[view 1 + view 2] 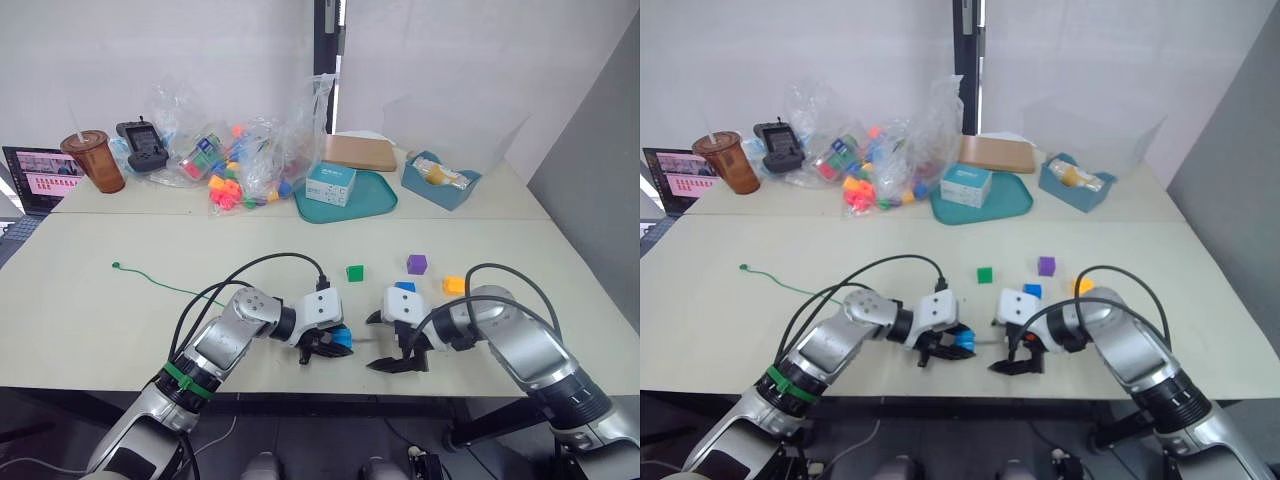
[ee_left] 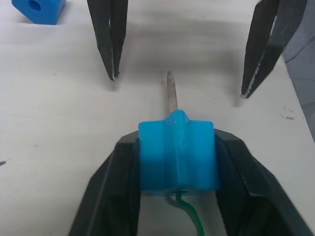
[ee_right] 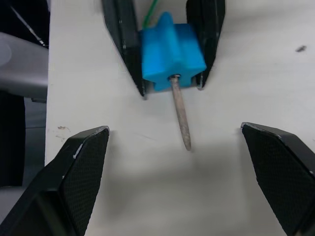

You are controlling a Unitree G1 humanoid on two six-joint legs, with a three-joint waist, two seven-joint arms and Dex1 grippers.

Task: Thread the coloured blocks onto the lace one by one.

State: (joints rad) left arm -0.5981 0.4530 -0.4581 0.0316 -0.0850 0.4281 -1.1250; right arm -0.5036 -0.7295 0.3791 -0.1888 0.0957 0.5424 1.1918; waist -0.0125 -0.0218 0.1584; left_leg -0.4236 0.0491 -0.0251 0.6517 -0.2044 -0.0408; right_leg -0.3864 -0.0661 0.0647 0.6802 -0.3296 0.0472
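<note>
On the pale worktop (image 1: pixel 90 320), near its front edge, the left gripper (image 2: pixel 177 162) clamps a light blue plastic block (image 2: pixel 177 157). The thin green lace (image 1: pixel 160 281) runs through it, its stiff dark tip (image 3: pixel 181 118) poking out toward the right gripper (image 3: pixel 177 162), whose fingers stand wide apart, holding nothing.

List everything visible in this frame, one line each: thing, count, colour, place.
Light blue block: 1, in the left gripper, lace tip through it.
Lace: 1, green, across the table's left.
Loose blocks: green, purple, dark blue, orange-yellow, mid-table.
Toy jumble: multicoloured, back.
Tray: teal, holding a box.
Cup: brown, back left.
Left gripper: shut on the block.
Right gripper: open, facing the tip.
</note>
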